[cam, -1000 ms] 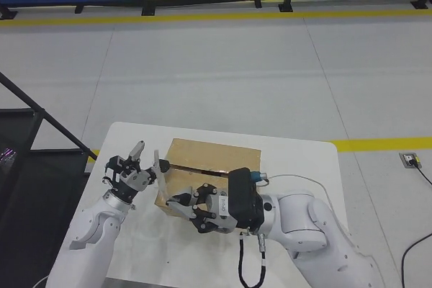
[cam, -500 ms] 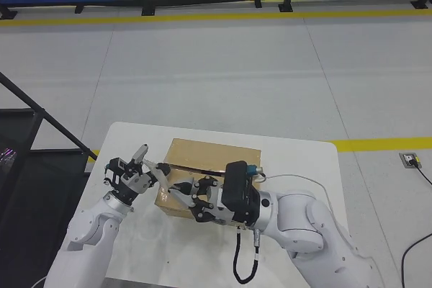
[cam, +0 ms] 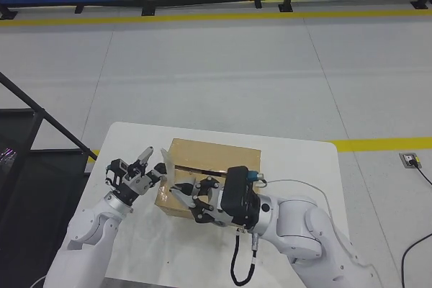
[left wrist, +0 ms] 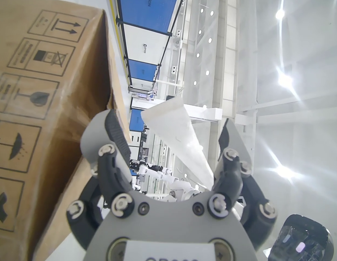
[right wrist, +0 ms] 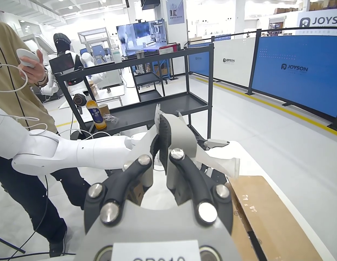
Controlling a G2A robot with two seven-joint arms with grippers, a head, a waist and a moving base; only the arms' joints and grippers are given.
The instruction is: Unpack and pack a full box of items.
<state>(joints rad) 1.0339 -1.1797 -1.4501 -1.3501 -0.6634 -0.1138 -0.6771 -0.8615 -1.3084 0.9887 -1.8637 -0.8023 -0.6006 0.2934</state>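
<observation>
One tape strip (left wrist: 174,126), peeling off the box (cam: 216,155), is now clenched by the right hand (right wrist: 161,126), while the left hand (left wrist: 169,122) is released.

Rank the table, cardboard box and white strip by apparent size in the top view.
Largest to smallest:
1. table
2. cardboard box
3. white strip, a thin sliver and clearly the smallest

Camera placement
Top: overhead, down on tabletop (cam: 302,165); wrist cameras close behind left end effector (left wrist: 168,122), right end effector (right wrist: 163,120); box (cam: 216,155) shared.
</observation>
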